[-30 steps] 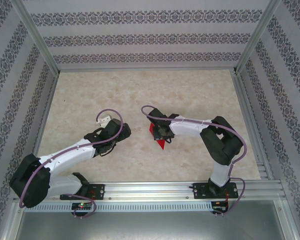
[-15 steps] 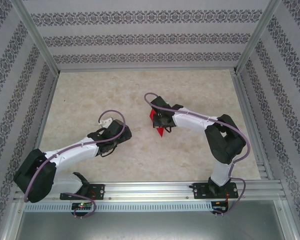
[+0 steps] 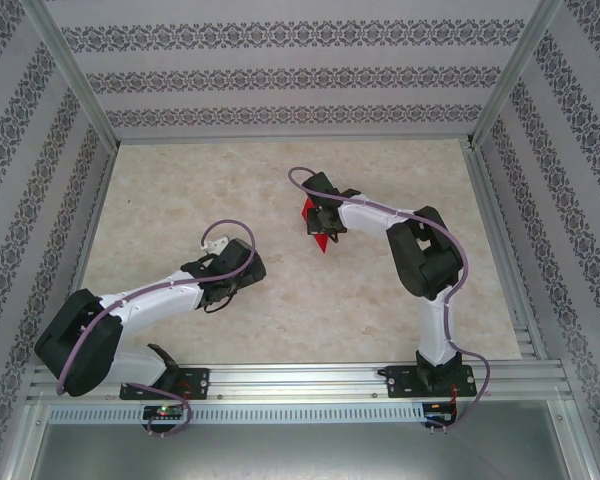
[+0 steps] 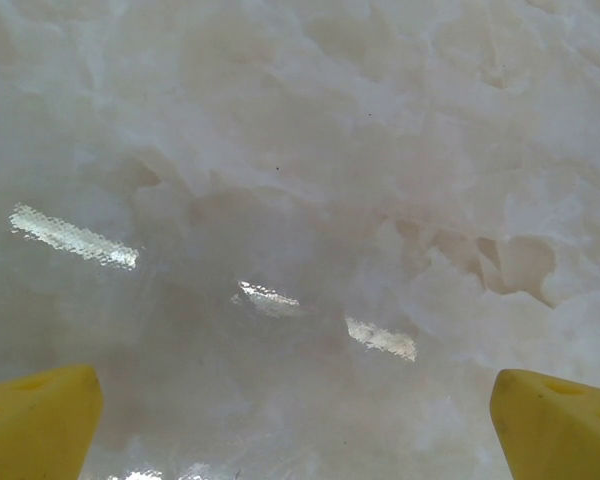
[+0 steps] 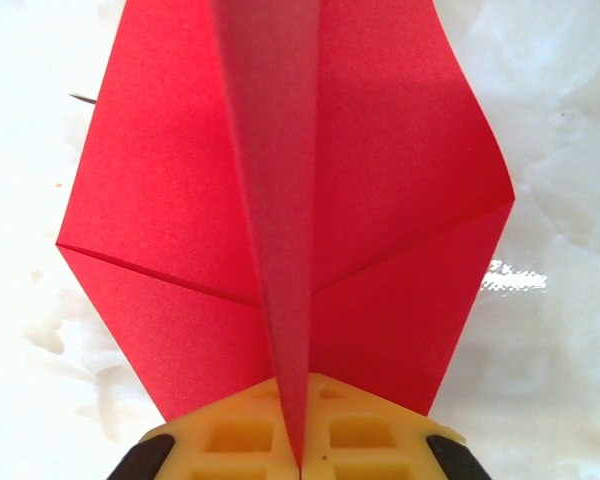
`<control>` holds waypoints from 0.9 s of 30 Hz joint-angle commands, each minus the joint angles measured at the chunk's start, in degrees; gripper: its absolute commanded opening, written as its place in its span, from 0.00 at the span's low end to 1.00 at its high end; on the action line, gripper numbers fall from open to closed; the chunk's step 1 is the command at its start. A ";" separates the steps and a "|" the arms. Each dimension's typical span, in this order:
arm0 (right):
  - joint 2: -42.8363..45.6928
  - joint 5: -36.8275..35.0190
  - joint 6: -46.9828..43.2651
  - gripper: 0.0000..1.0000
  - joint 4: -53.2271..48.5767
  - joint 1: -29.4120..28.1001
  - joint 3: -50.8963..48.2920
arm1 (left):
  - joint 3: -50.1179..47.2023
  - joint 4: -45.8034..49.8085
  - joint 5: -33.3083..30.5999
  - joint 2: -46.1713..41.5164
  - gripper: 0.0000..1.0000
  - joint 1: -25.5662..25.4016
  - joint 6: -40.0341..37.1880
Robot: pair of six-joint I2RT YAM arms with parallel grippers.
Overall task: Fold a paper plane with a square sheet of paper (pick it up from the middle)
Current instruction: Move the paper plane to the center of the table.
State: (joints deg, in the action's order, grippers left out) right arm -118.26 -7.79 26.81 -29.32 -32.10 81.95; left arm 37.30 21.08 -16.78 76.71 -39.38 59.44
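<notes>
The square sheet of paper (image 5: 390, 190) is bright red and folded into a broad paper plane shape, with a raised centre ridge and two flat wings spread on the table. My right gripper (image 5: 302, 445) is shut on the ridge at its near end, the yellow fingers (image 5: 235, 440) pressed together with the paper between them. From above, the right gripper (image 3: 323, 220) sits over the red paper (image 3: 319, 241) near the table's middle. My left gripper (image 4: 295, 390) is open over bare table, its yellow fingertips (image 4: 40, 420) far apart; from above the left gripper (image 3: 228, 272) stands well to the paper's left.
The marble-patterned table (image 3: 180, 190) is fenced by aluminium rails (image 3: 495, 230) and patterned walls. The right arm's elbow (image 3: 420, 260) rises to the right of the paper. A purple cable (image 3: 230, 228) loops above the left wrist.
The right gripper has carried the red paper away from the arm bases, toward the far side of the table, staying shut on it. The left arm shifted only slightly.
</notes>
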 commanded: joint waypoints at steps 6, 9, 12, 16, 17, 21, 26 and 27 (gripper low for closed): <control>-3.52 0.91 -0.31 0.10 -0.74 0.54 1.90 | 2.28 -0.13 0.53 0.64 1.00 0.62 -1.61; -4.41 0.86 0.12 0.12 -0.90 0.54 1.81 | 2.39 0.08 0.45 0.51 1.00 0.62 -1.71; -4.60 0.81 0.26 0.12 -1.45 0.54 2.51 | 2.55 0.23 0.64 0.38 1.00 0.62 -1.87; -1.07 0.63 -0.08 0.18 -3.19 0.46 4.51 | 3.54 1.98 -0.15 -0.37 1.00 0.65 -2.43; 0.39 0.51 -0.04 0.22 -3.75 0.37 5.14 | 4.10 2.78 -0.59 -0.78 1.00 0.62 -2.66; 7.91 0.88 0.52 0.39 -5.52 0.29 6.00 | 6.99 7.64 -0.86 -4.04 1.00 0.79 -1.82; 19.73 0.91 1.22 0.62 -3.65 0.63 2.01 | 6.82 7.38 -1.14 -12.02 1.00 0.84 -1.99; 22.18 0.46 1.16 0.67 -3.40 0.93 1.10 | 7.04 8.05 -2.43 -13.43 1.00 0.88 -2.53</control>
State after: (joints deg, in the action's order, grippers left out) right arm -103.07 -6.83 27.75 -33.65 -32.08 84.68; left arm 42.78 26.26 -16.99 67.09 -39.38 58.37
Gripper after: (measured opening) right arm 0.645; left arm 0.999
